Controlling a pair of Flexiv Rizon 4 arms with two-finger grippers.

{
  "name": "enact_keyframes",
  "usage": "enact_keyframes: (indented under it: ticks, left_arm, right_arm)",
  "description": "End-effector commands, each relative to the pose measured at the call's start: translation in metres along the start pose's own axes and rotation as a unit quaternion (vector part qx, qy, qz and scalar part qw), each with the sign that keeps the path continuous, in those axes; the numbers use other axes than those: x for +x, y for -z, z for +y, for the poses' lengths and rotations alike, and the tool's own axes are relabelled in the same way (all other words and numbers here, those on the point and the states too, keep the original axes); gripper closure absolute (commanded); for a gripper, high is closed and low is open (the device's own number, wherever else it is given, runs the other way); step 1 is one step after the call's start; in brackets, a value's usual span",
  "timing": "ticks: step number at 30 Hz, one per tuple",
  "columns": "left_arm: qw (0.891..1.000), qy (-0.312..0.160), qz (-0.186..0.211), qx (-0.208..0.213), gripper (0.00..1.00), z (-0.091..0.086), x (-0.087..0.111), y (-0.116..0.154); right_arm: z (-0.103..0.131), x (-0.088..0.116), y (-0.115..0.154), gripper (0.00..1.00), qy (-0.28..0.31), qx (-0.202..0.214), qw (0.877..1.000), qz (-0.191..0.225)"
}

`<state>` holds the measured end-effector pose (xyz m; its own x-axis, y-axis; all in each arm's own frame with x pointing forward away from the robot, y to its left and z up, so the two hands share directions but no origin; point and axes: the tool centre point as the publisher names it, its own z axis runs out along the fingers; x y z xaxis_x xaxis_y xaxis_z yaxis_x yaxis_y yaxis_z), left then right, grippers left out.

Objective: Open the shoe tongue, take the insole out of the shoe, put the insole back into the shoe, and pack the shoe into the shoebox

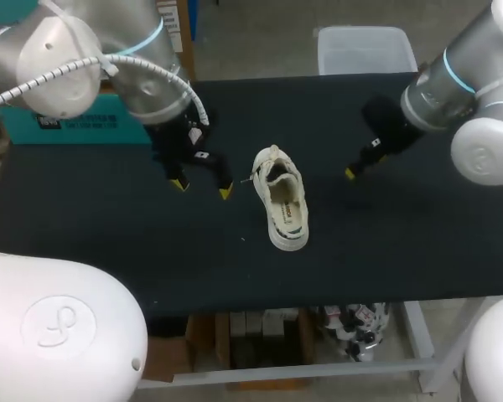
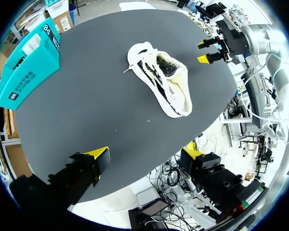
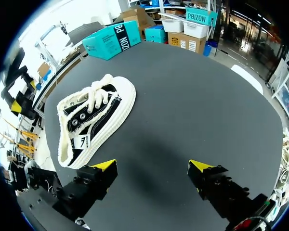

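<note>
Head view, reading from the left.

- Teal shoebox (image 1: 67, 126) sits at the far left edge of the table (image 1: 109, 251), well apart from the shoe. It looks closed, but I cannot be sure.
- Left gripper (image 1: 201, 188) hangs over the cloth just beside the shoe. Its fingers are spread wide and hold nothing. The left wrist view confirms this: the tips of the left gripper (image 2: 145, 153) are apart, with bare table under them and the shoe (image 2: 164, 79) ahead.
- Shoe (image 1: 281, 201) lies alone near the table's middle, between the two grippers and touching neither. It has a cream sole rim and a dark upper, the laces are threaded, and the mouth is visible. It seems to stand upright on its sole.
- Right gripper (image 1: 352, 173) is near the shoe's other flank. In its own wrist view the right gripper (image 3: 152, 166) has its fingers apart and empty, with the shoe (image 3: 94, 118) ahead and off to one side.

Handling, as a judgement:
- The shoe is probably light and likely to skid on the cloth if it is pushed.
- The upper is soft and the tongue floppy, while the rubber sole is stiffer.
- One gripper should pin the sole edge or heel collar while the other pinches the free top edge of the tongue.
- The insole should be thin and bendy, so take it at its heel end.
</note>
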<state>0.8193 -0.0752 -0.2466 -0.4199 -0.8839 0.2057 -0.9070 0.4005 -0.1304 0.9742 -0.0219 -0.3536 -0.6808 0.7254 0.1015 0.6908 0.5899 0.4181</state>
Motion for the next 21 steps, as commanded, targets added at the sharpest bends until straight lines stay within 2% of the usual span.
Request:
enact_keyframes:
  ticks: [1,7,11,12,16,21]
  left_arm:
    - [1.0,0.0,0.001,-0.022,0.0,-0.019,0.007,-0.019]
    - [1.0,-0.001,-0.004,-0.031,0.0,-0.029,0.019,-0.036]
    - [0.999,-0.003,-0.011,-0.033,0.0,-0.032,0.028,-0.047]
    - [0.999,-0.001,-0.019,-0.032,0.0,-0.033,0.031,-0.05]
    - [0.999,0.003,-0.024,-0.03,0.0,-0.039,0.04,-0.064]
    - [0.999,0.035,-0.032,-0.014,0.0,-0.047,0.042,-0.082]
  right_arm:
    - [0.006,-0.004,0.0,0.0,0.018,0.019,1.0,-0.012]
    - [0.015,-0.012,0.001,0.0,0.077,0.058,0.995,-0.032]
    - [0.02,-0.017,-0.003,0.0,0.122,0.073,0.99,-0.023]
    - [0.021,-0.021,-0.004,0.0,0.115,0.083,0.99,-0.017]
    - [0.021,-0.021,-0.004,0.0,0.115,0.083,0.99,-0.017]
    - [0.021,-0.021,-0.004,0.0,0.115,0.083,0.99,-0.017]
